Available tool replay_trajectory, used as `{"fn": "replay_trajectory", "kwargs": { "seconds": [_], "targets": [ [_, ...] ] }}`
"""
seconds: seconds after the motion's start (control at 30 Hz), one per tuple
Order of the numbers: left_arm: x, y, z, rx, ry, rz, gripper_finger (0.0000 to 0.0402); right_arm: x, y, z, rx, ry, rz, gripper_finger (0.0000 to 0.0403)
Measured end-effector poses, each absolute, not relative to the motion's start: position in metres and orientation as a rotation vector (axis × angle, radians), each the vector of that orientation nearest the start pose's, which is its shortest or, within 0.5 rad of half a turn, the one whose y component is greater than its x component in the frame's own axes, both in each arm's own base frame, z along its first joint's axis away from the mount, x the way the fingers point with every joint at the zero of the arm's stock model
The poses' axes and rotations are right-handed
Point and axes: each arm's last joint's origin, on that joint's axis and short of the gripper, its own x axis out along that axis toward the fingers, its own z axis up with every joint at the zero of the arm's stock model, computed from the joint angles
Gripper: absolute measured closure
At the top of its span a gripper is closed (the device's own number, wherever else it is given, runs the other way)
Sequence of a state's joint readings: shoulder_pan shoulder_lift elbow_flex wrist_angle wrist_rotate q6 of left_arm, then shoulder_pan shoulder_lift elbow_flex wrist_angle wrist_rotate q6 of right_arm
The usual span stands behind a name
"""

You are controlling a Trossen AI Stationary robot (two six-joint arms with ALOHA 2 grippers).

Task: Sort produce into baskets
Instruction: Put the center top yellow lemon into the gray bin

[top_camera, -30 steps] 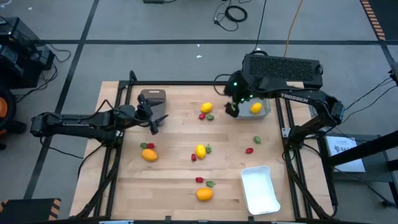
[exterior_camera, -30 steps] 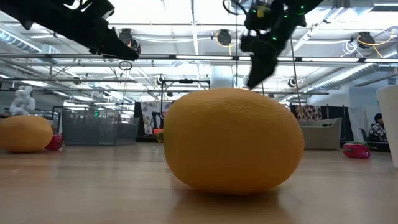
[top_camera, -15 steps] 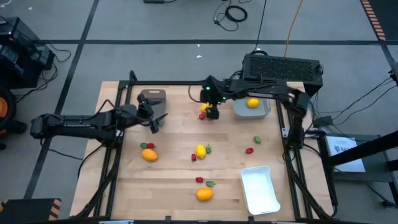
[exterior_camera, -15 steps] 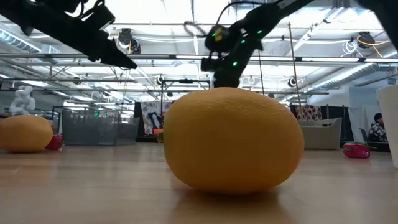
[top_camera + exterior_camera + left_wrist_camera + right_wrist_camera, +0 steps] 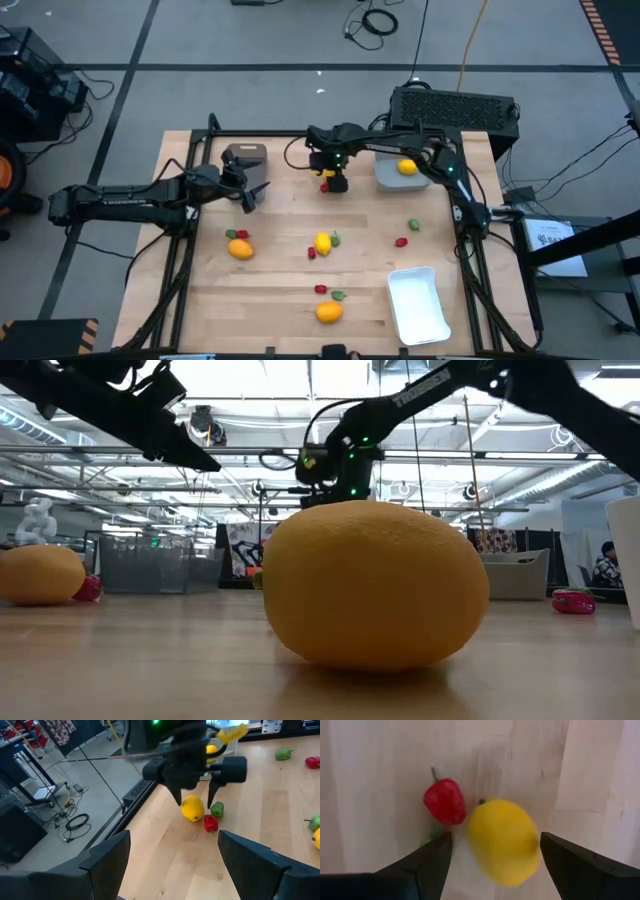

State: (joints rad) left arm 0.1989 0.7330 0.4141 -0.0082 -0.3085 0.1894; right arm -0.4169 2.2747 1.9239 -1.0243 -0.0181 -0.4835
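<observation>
At the back of the desk (image 5: 280, 300), the right gripper (image 5: 337, 182) hung over a yellow lemon (image 5: 504, 841), with a small red piece (image 5: 444, 801) touching the lemon and a bit of green beside it. Its jaws were spread wide, one on each side of the lemon, and they held nothing. I think it was placed there so it could come down and pinch the lemon next.

Near it sat the light grey-blue basket (image 5: 390, 180) with another yellow fruit (image 5: 406, 167) inside, so that basket looked like the home for yellow fruit. The brown-grey basket (image 5: 245, 157) sat at the back left. The white basket (image 5: 417, 305) sat at the front right. Both looked bare inside.

The left gripper (image 5: 250, 193) waited just beside the brown-grey basket. Its jaws were spread wide too, and they held nothing.

More produce lay loose on the desk. An orange fruit (image 5: 240, 249) lay on the left with red and green bits by it. A yellow fruit (image 5: 322, 242) lay in the middle. Another orange fruit (image 5: 329, 312) lay at the front. A green piece (image 5: 414, 225) and a red piece (image 5: 401, 241) lay on the right. Most of the sorting was not yet done.
</observation>
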Motion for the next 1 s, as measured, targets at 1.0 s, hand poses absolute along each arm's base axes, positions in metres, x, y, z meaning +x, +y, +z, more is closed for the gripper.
{"fn": "replay_trajectory", "kwargs": {
  "seconds": [1.0],
  "targets": [
    [0.160, 0.042, 0.229, 0.200, 0.378, 0.469, 0.0092, 0.418, -0.194, 0.167, -0.077, 1.523, -0.049, 0.0196]
  ]
}}
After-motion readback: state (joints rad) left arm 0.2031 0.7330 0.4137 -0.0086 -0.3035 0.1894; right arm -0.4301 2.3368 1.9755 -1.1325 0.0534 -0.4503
